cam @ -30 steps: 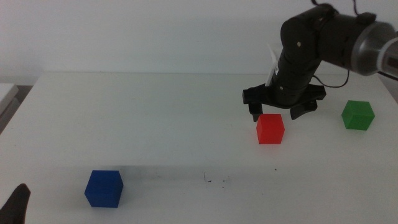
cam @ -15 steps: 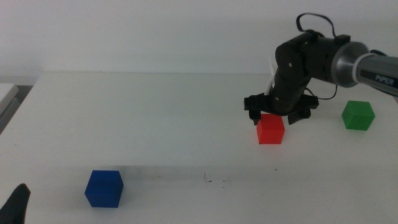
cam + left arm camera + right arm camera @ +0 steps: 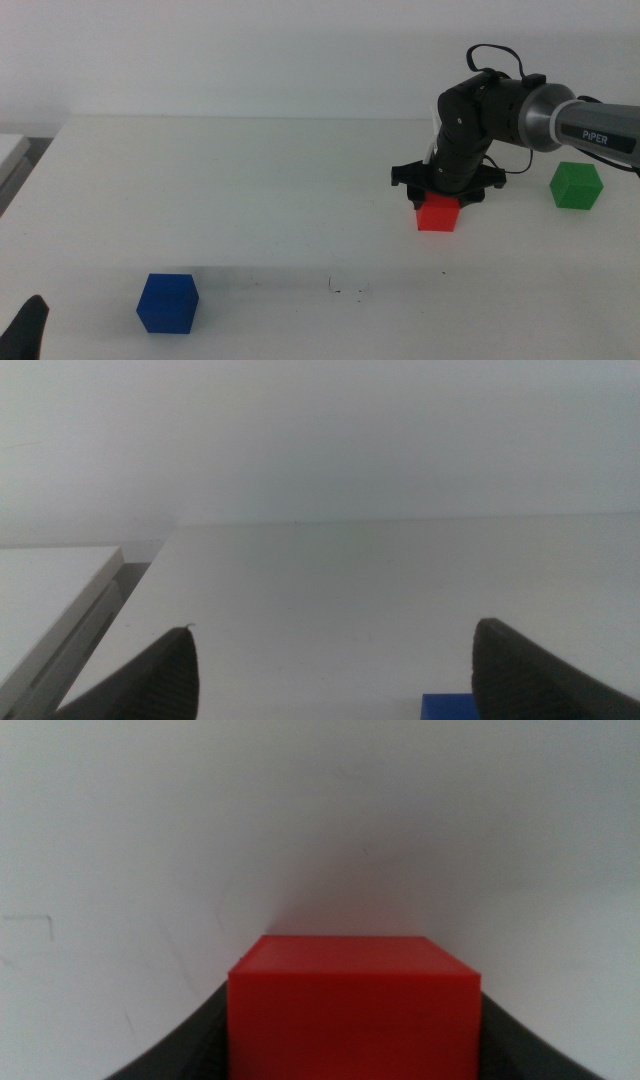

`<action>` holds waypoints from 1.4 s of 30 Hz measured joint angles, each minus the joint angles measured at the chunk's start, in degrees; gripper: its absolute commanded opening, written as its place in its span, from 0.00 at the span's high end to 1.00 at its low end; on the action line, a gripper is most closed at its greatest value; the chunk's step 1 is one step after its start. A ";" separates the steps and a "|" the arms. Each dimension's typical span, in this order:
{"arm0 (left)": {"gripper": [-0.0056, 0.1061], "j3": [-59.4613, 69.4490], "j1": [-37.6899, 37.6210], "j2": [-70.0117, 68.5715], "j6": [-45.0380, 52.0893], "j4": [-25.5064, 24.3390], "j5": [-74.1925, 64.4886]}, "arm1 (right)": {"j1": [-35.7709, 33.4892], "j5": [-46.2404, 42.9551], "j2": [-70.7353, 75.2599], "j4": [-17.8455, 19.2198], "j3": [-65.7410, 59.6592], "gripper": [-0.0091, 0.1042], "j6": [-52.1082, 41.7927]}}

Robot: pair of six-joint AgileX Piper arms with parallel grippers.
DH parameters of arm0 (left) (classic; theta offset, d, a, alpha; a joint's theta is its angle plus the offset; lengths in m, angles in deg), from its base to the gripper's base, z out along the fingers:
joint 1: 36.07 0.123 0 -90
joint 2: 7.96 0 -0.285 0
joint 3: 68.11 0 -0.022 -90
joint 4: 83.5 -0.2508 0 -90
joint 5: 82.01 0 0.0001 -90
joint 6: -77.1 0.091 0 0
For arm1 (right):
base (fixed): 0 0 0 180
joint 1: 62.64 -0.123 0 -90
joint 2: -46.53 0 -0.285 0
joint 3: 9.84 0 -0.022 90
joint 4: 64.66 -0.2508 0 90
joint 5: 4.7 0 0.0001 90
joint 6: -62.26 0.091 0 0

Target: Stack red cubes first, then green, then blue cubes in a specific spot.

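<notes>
White table point(image 3: 250, 200) — red cube point(image 3: 438, 213) sits between right pincer point(image 3: 438, 192) jaws.

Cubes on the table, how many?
3. The red cube sits right of centre between the right gripper's closed jaws. The green cube is at far right. The blue cube is front left, near the waiting left gripper. None looks hidden.

A plain white, matte-topped bench point(image 3: 250, 190) fills most of the middle view. Behind its far edge rises a bare, pale grey-white wall point(image 3: 250, 50), evenly lit. Beside the bench's left edge sits a second white surface point(image 3: 10, 150), with a dark gap between the two.
</notes>
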 measured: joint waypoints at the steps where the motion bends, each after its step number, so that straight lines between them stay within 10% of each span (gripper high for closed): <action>1: 0.11 0.00 0.00 0.00 0.00 0.00 0.00 | 0.00 0.67 0.13 0.10 0.00 0.83 0.49; 18: 0.11 0.00 0.00 0.00 0.00 0.00 0.00 | -20.81 6.75 6.36 3.84 0.61 0.84 17.73; 36: 0.11 0.00 0.00 0.00 0.00 0.00 0.00 | -22.76 7.72 0.12 5.92 0.61 0.83 22.88; 37: 0.11 0.00 0.00 0.00 0.00 0.00 0.00 | -22.76 7.72 0.12 5.92 0.61 0.42 23.02; 42: 0.11 0.00 0.00 0.00 0.00 0.00 0.00 | -22.76 7.72 -0.09 5.92 0.61 0.10 23.26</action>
